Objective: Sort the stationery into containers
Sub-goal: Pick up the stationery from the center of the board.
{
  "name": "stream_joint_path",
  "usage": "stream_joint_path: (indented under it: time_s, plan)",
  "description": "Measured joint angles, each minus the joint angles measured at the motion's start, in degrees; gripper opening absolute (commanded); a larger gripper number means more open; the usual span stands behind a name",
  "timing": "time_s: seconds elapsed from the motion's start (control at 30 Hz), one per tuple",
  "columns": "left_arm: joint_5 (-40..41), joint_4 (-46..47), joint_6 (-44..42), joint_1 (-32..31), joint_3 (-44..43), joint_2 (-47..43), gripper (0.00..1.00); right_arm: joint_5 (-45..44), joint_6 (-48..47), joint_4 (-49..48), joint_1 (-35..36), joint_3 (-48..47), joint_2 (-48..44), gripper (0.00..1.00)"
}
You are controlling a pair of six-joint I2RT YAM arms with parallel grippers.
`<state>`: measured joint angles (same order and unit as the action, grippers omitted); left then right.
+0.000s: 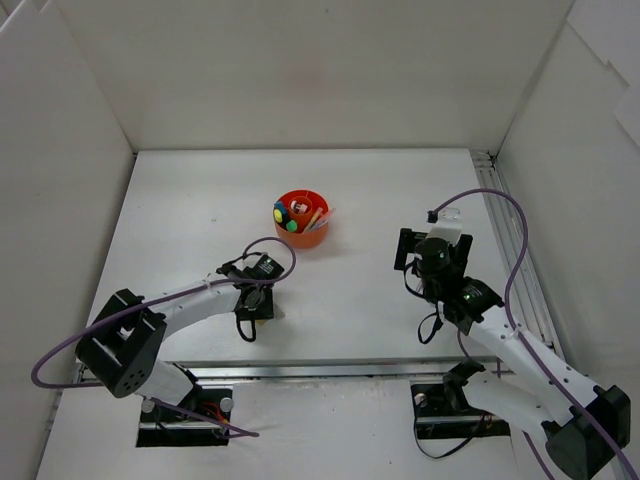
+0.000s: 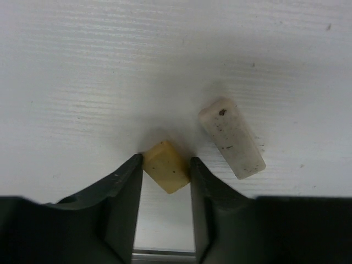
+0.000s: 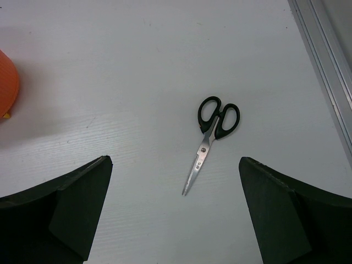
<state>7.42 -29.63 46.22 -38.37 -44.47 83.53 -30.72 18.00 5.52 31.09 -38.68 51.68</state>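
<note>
The tan eraser [image 2: 166,174] lies on the white table [image 2: 82,66], turned cornerwise to my left wrist camera, one corner pointing away from the wrist and one toward it. Its two side corners meet the inner faces of the left gripper [image 2: 165,161], which is drawn in narrow and pinches the block between its dark fingers [image 2: 124,192].

Just to the right of it, close but not touching, lies a white eraser [image 2: 232,138]. It is a longer block with a few dark specks, and its long axis slants from far-left to near-right in that view.

Through the right wrist camera I see the black-handled scissors [image 3: 204,148] flat on the table with the blades together. The handle loops are at the far end and the tip points back toward the wrist, a little to the left. The right gripper [image 3: 175,165] hangs above them with its fingers spread wide, gripping nothing.

From overhead, the round orange organiser [image 1: 310,238] stands toward the far middle of the table, between the two arms and beyond the left gripper. Inside it, blue, yellow and green round ends cluster on its left side, thin orange sticks lean on the right, and something small and white sits near the centre. I cannot tell which compartment each one occupies.
</note>
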Motion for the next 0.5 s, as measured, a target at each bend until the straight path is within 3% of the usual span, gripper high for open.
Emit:
stream_joint_path:
  time_s: [0.17, 0.5]
  plan:
    - [0.17, -0.20, -0.61, -0.11, -0.26, 0.04, 0.01, 0.00, 0.02, 0.09, 0.00, 0.00, -0.66, 0.98]
    - [4.70, -3.76, -4.44, -0.33, -3.52, -8.28, 0.01, -0.59, -0.02, 0.13, -0.02, 0.00, -2.10, 0.98]
